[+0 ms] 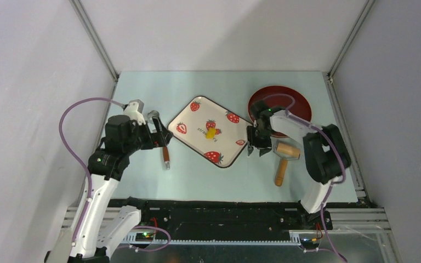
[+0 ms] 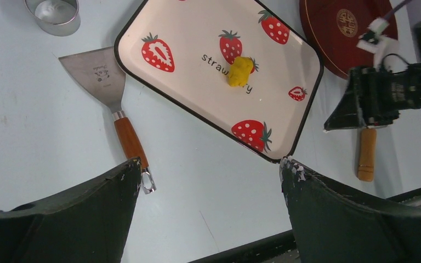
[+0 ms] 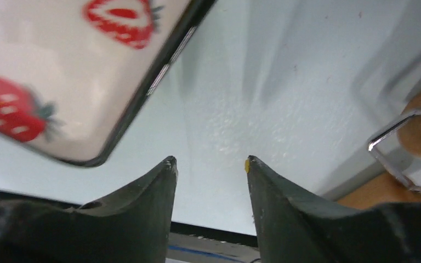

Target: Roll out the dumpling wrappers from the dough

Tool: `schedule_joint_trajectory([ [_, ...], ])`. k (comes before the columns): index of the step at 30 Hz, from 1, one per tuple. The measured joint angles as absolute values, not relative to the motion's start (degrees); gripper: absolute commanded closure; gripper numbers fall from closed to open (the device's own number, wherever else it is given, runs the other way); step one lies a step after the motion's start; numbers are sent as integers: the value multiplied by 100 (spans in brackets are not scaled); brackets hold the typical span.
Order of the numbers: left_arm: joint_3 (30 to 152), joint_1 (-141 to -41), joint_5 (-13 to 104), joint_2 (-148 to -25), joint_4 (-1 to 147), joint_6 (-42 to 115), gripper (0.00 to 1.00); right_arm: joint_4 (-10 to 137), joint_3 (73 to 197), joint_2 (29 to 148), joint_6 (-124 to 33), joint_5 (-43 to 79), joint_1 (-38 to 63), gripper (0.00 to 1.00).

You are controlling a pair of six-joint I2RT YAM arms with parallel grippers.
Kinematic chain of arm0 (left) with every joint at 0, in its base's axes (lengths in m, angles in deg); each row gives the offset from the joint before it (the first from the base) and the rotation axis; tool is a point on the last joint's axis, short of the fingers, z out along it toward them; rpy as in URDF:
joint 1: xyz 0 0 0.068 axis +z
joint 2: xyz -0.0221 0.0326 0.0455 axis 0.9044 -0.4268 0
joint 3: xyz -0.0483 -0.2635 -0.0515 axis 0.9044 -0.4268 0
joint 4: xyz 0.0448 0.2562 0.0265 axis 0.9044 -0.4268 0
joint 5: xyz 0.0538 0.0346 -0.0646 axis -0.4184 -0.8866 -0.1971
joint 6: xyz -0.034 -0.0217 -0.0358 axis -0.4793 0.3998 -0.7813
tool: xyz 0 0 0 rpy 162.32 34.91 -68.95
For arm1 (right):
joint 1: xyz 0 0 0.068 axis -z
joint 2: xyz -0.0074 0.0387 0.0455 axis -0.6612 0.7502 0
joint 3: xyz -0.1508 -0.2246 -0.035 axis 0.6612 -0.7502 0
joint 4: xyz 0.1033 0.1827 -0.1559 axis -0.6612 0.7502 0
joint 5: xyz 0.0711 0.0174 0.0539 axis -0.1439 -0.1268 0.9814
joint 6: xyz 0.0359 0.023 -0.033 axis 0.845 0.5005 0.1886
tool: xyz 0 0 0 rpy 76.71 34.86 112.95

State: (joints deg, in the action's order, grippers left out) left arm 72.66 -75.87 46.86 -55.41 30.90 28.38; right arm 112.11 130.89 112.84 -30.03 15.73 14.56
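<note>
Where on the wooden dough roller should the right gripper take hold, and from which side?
Its handle, mid-length, from above with jaws across it: the roller lies flat beside the strawberry tray, handle slim, straight, pointing toward the arm bases, barrel end wider.

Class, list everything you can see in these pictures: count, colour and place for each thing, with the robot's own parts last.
tray: one, cream with red strawberries, mid-table
dough: one lump, yellow, on the tray
plate: one, dark red, far right
scraper: one, steel blade, wooden handle, left of tray
ring cutter: one, silver, by the scraper's blade
roller: one, wooden, right of tray
table: one, pale blue
left fingers: two, dark, open, empty
right fingers: two, dark, apart, empty, at the tray's right corner
</note>
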Motion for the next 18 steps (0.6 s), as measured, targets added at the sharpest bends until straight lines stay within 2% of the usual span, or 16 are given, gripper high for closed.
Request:
schedule_joint_trajectory([
  [6,7264,-7587,4681,-5532,3090,2752,0,10278,12671,10304,-2249,2351,1570,42],
  [18,7220,-7590,4633,-5471,3088,2752,2,8936,12225,11201,-926,3310,1891,52],
])
